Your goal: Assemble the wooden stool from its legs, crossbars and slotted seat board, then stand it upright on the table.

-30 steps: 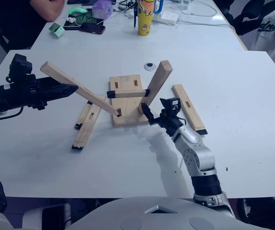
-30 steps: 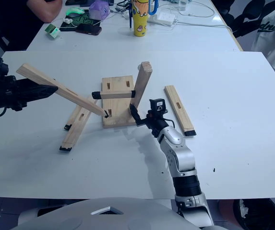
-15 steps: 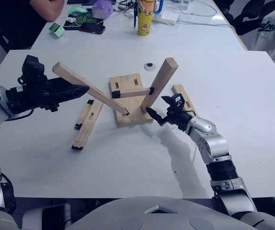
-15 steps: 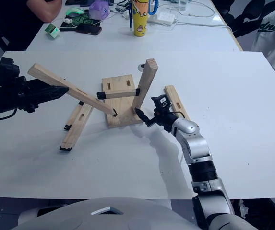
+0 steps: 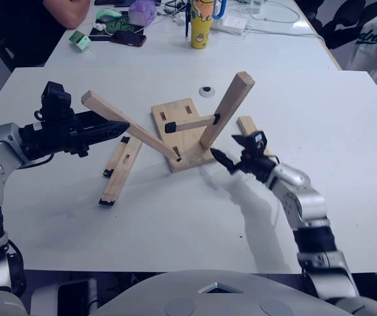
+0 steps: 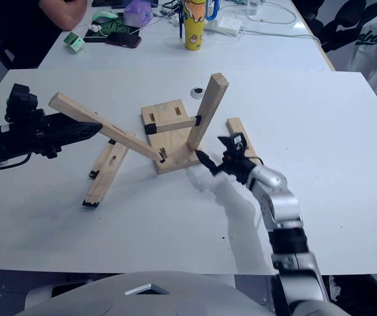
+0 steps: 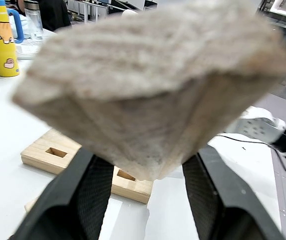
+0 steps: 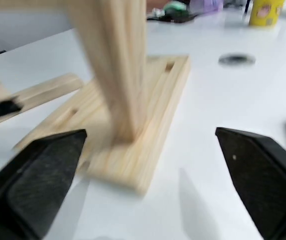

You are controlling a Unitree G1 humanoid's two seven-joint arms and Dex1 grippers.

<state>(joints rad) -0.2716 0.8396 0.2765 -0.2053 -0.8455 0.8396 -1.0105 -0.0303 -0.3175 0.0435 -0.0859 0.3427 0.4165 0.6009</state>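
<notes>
The slotted seat board lies flat mid-table. One leg stands tilted in it, with a black-tipped crossbar joined to its side. My left gripper is shut on a second leg, held slanted with its lower end on the board's near edge; the left wrist view shows that leg clamped between the fingers. My right gripper is open and holds nothing, just right of the standing leg's foot, facing the board. One more leg and a crossbar lie left of the board, and another piece lies to its right.
A small round disc lies behind the board. On the far table stand a yellow cup, a phone and small items. The white table has bare room on the right and along its near edge.
My left arm moved right with its leg; the board and its standing leg shifted and turned to the right. My right gripper moved right, staying open beside the standing leg's foot.
</notes>
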